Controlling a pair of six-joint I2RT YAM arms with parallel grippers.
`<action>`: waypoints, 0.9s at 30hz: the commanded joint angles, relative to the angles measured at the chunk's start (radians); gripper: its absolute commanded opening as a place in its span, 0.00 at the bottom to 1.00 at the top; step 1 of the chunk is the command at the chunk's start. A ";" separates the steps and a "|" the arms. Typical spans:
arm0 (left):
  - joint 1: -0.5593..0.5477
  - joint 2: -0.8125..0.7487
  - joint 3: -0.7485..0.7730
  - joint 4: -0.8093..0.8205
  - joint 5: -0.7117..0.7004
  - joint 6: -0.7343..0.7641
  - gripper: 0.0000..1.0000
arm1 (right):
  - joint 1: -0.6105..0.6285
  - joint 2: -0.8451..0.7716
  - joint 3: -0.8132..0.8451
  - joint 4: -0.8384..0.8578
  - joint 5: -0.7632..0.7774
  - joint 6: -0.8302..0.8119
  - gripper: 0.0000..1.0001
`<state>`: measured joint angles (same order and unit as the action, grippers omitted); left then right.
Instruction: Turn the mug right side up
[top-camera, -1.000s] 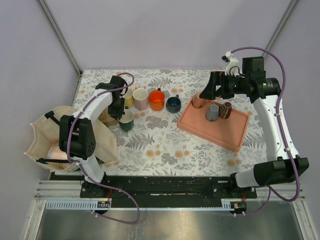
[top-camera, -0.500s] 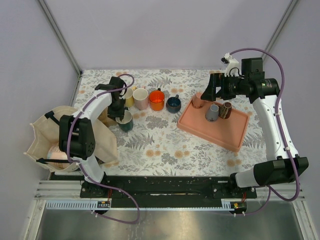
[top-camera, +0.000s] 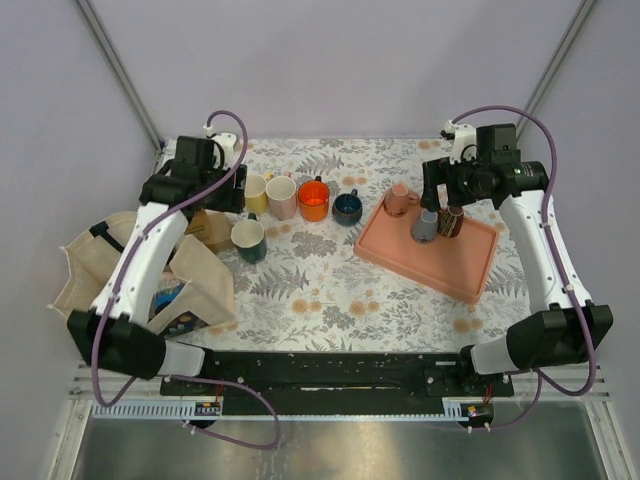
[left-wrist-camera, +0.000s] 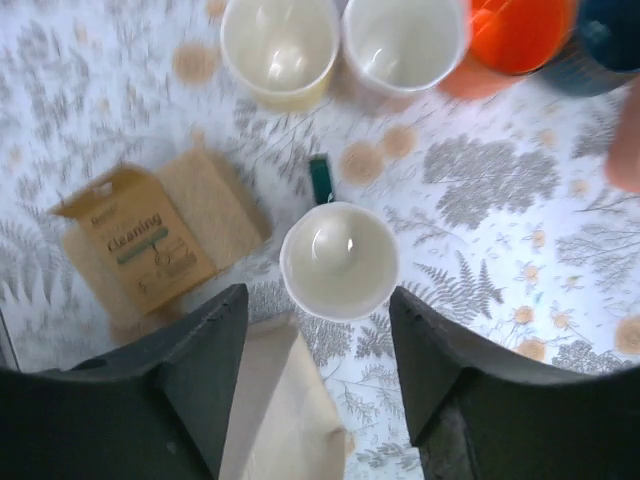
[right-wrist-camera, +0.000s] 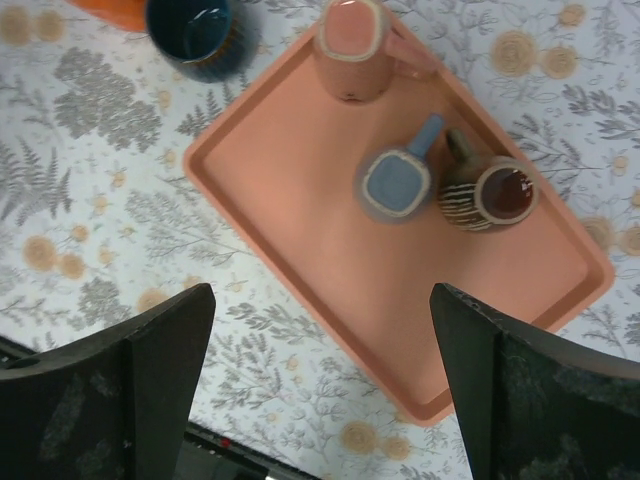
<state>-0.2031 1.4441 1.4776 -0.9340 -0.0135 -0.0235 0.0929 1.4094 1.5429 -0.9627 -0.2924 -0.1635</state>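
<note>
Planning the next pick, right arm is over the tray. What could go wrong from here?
1. The blue-grey mug and the striped mug sit with hardly any gap between them, so a finger of the right gripper coming down for one could knock the other.
2. The pink mug stands in a corner of the tray; a finger may catch the rim there.
3. The left gripper hangs open over the upright green mug; a low sideways move could tip it.

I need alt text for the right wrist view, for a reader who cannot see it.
A salmon tray on a floral tablecloth holds three mugs: a pink mug and a blue mug, both apparently base up, and a striped brown mug showing its underside. The right hand, open, frames the bottom corners.
</note>
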 joint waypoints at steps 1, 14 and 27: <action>-0.021 -0.224 -0.135 0.283 0.182 0.100 0.65 | -0.027 0.069 0.019 0.067 0.153 -0.073 0.96; -0.062 -0.386 -0.428 0.558 0.316 0.039 0.99 | -0.122 0.402 0.157 0.082 0.147 0.038 0.85; -0.048 -0.364 -0.396 0.511 0.323 0.027 0.99 | -0.136 0.513 0.100 0.076 0.335 0.077 0.82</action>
<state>-0.2630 1.0801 1.0340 -0.4618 0.2703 0.0067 -0.0326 1.9312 1.6947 -0.8852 -0.0349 -0.1226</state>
